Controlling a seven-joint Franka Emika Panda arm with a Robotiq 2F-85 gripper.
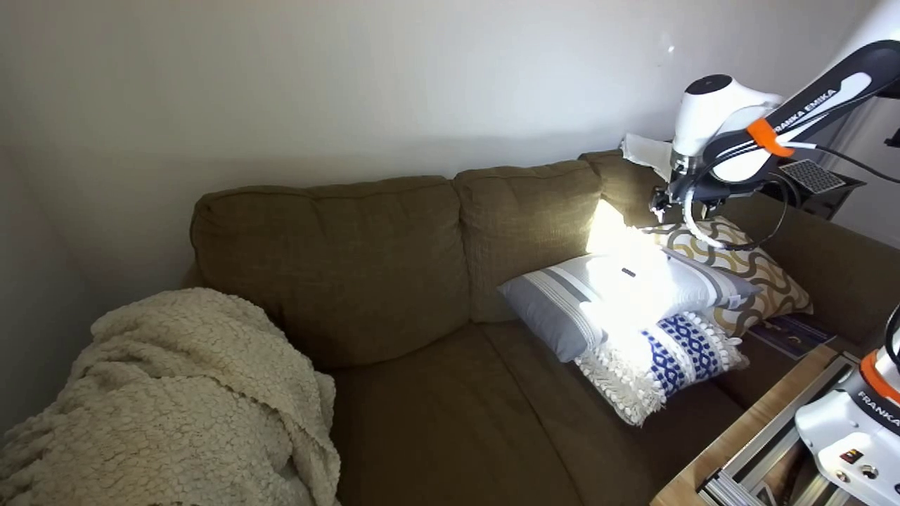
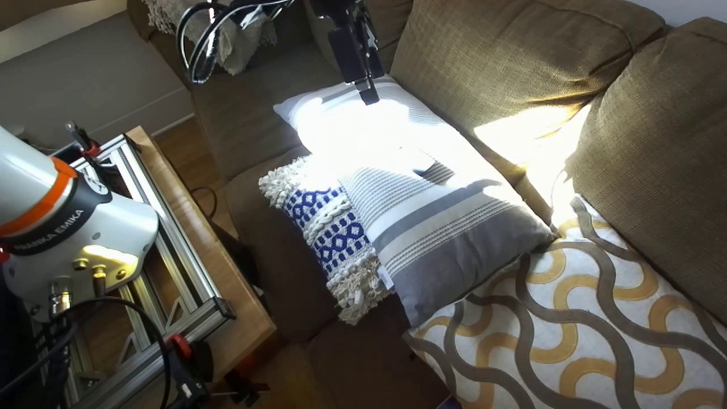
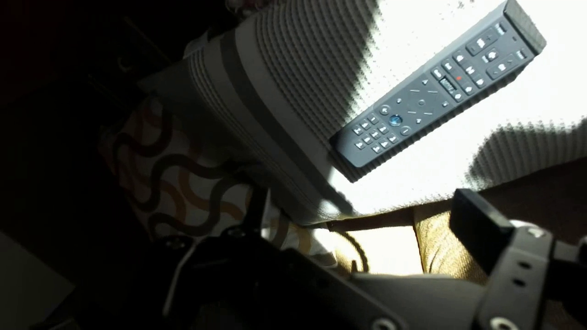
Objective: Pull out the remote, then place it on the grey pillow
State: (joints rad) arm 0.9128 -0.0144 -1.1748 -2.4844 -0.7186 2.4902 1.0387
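- The remote (image 3: 438,91) lies button side up on the grey pillow (image 2: 474,261), on the ribbed part next to the striped end.
- In the wrist view its long axis runs as a diagonal, lower left to upper right, crossing the run of the pillow's stripes nearly square.
- The number-key end points to the lower left, towards those stripes and, beyond them, the curvy-patterned pillow (image 2: 568,329).
- The opposite end points to the upper right of the wrist view, its end face showing.
- In both exterior views glare washes over the middle of the grey pillow, and the remote's direction cannot be read there.
- The gripper (image 3: 362,208) is released: its fingers (image 3: 479,224) stand wide apart, clear of the remote, which lies beyond their tips in the wrist view.
- In an exterior view the arm (image 1: 728,112) holds the gripper over the pillows.
- The grey pillow lies partly over the white-and-blue pillow (image 2: 341,238) and overlaps an edge of the curvy-patterned one.
- All three are on the brown couch (image 1: 422,436); a fleecy cream blanket (image 1: 190,400) is draped at the end away from them.
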